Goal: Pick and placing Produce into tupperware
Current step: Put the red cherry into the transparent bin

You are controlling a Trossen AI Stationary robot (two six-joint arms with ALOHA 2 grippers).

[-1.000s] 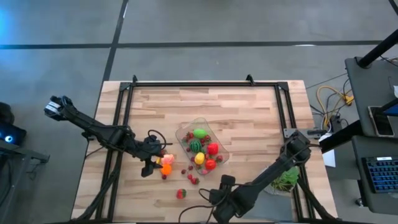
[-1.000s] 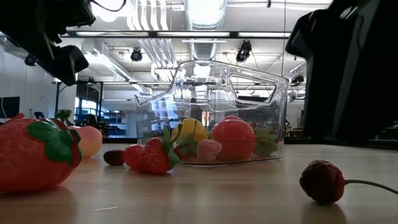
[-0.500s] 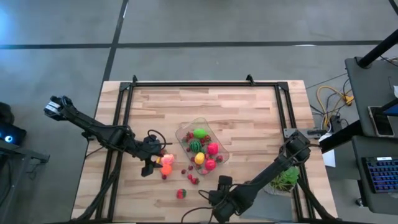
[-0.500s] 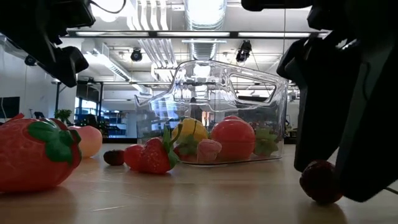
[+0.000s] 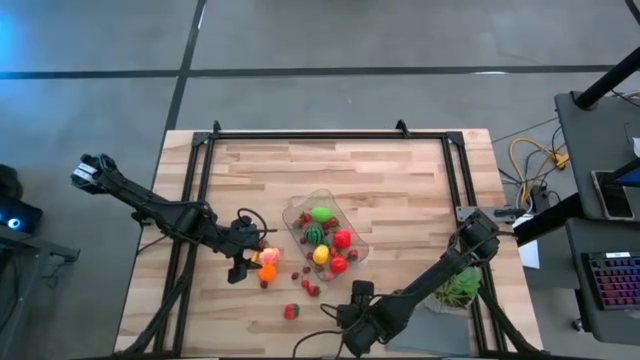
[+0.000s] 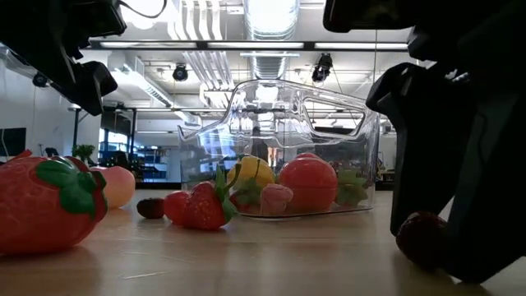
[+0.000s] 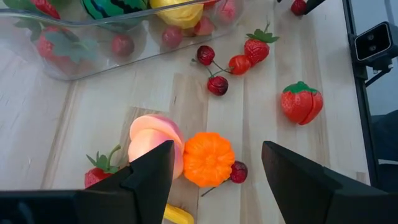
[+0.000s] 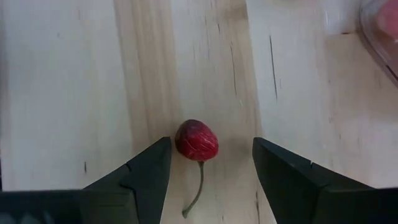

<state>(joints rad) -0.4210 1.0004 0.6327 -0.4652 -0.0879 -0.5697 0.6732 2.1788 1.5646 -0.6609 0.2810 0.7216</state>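
From above, my right gripper (image 5: 345, 322) hides the cherry (image 8: 196, 140) completely — my own wrist view shows it, lying on the bare wood between my two open fingers (image 8: 144, 176) with a gap on each side, nothing gripped. Its thin stem trails back toward my wrist, so its long axis runs along my reach. At table height the same cherry (image 6: 419, 238) is half covered by my dark finger and its stem cannot be seen. My left gripper (image 7: 214, 169) hangs open too, over the orange pumpkin-like piece (image 7: 208, 159) and the pink peach (image 7: 154, 143), holding neither; a small dark berry (image 7: 238, 172) touches the orange piece. The tupperware (image 5: 296, 212) sits mid-table, long axis diagonal, with a watermelon (image 5: 315, 234), yellow and red produce inside. Its far rim is cut off in my left wrist view. A big strawberry (image 5: 291, 311) lies apart near the front edge.
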